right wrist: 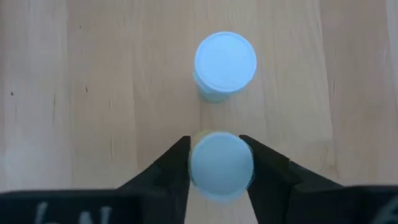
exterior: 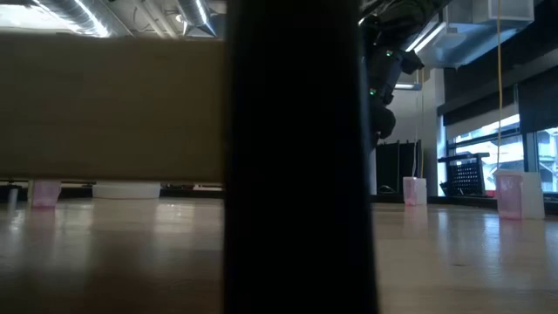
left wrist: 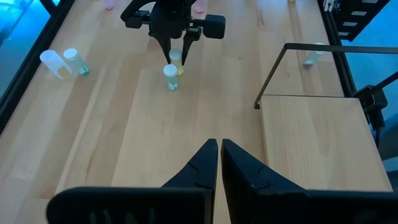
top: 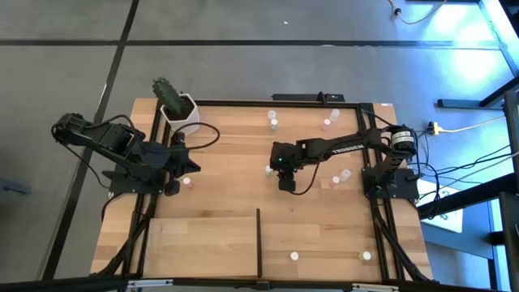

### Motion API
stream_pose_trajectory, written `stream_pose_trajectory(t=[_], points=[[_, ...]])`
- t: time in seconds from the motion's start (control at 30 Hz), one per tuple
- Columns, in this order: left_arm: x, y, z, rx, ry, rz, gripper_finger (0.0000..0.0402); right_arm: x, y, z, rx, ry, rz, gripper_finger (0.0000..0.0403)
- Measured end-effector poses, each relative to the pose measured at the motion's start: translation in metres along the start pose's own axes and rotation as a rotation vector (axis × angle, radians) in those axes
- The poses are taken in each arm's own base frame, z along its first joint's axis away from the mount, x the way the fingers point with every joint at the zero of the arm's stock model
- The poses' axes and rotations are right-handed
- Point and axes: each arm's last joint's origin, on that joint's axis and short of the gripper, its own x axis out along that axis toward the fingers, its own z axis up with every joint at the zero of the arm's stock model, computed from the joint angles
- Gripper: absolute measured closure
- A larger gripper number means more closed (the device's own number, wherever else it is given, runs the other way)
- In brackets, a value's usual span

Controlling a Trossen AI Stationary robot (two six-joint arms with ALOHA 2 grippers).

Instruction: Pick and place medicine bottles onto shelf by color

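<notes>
My right gripper is over the table's middle, pointing down, shut on a small white-capped bottle with a yellowish body. A pale green bottle stands on its base right beside it, and also shows in the left wrist view. My left gripper is shut and empty at the table's left, near a pink bottle. The shelf panel lies at the near edge, bounded by a thin black divider. My right gripper pinches the bottle between its two fingers, one on each side of the round white cap. The fingers come from above and point down. The bottle is upright. I cannot tell whether its base is on the table.
Other bottles stand at the far side, right of centre and near the front edge. A potted cactus is at the far left corner. In the low view the black divider blocks the middle.
</notes>
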Motion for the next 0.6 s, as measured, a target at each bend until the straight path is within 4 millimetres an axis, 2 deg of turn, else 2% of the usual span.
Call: stream_pose_trajectory(t=[0.17, 0.4, 0.6], points=[[0.0, 0.0, 0.0, 0.0, 0.0, 0.0, 0.0388, 0.0, 0.0, 0.0, 0.052, 0.001, 0.001, 0.0295], [0.0, 0.0, 0.0, 0.0, 0.0, 0.0, 0.0388, -0.005, 0.0, 0.0, 0.132, 0.019, 0.001, 0.0279], [0.0, 0.0, 0.0, 0.0, 0.0, 0.0, 0.0388, -0.026, 0.001, 0.019, 0.15, 0.026, -0.001, 0.0291]])
